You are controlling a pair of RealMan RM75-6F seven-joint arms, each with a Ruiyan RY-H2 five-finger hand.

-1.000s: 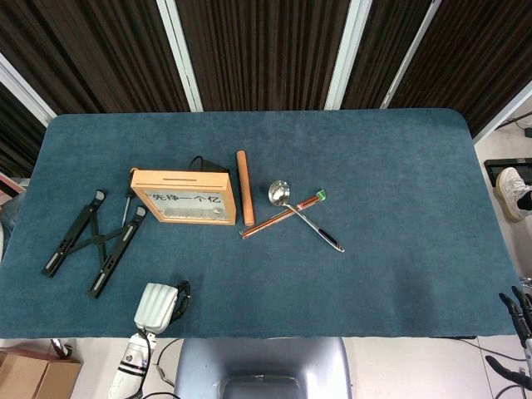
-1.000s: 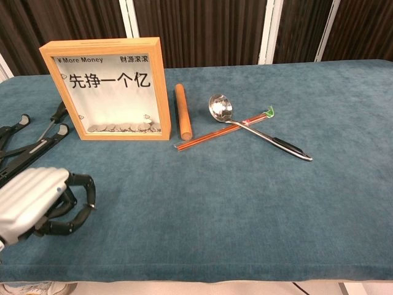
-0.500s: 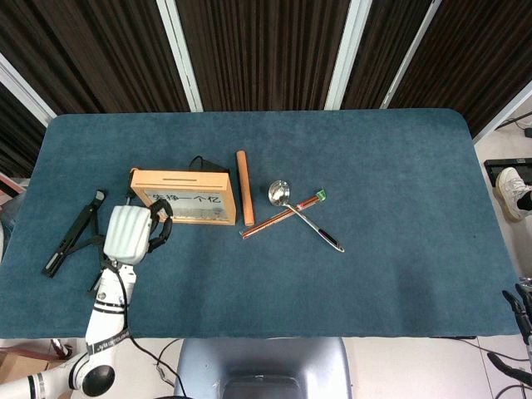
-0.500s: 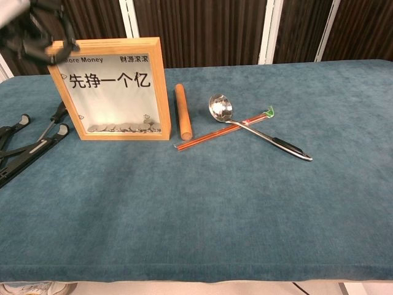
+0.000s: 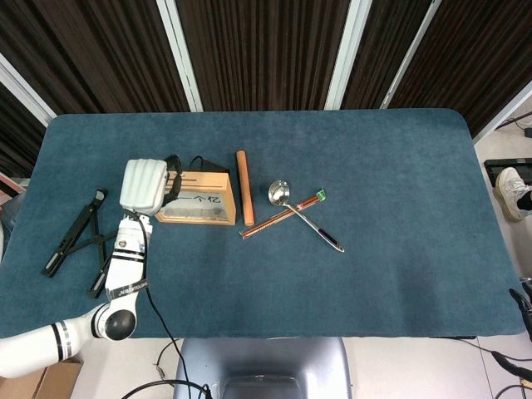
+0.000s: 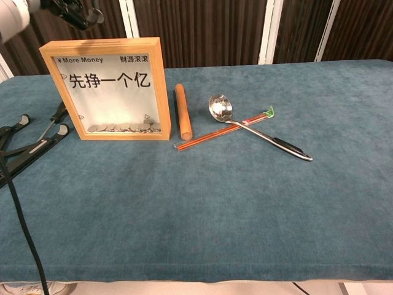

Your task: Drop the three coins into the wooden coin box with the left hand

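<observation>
The wooden coin box (image 6: 109, 88), a square frame with a glass front, stands upright on the blue felt desk (image 6: 233, 203). The white left robot hand (image 5: 143, 184) hovers over its top left corner; whether it grasps anything, I cannot tell. A smooth wooden rod (image 6: 183, 110) lies just beside the box.

"¥More Money", "财源滚滚" and large "先挣一个亿" on the wooden coin box (image 6: 104, 89) front pane

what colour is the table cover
Dark teal table cover, clearest in the chest view.
</observation>
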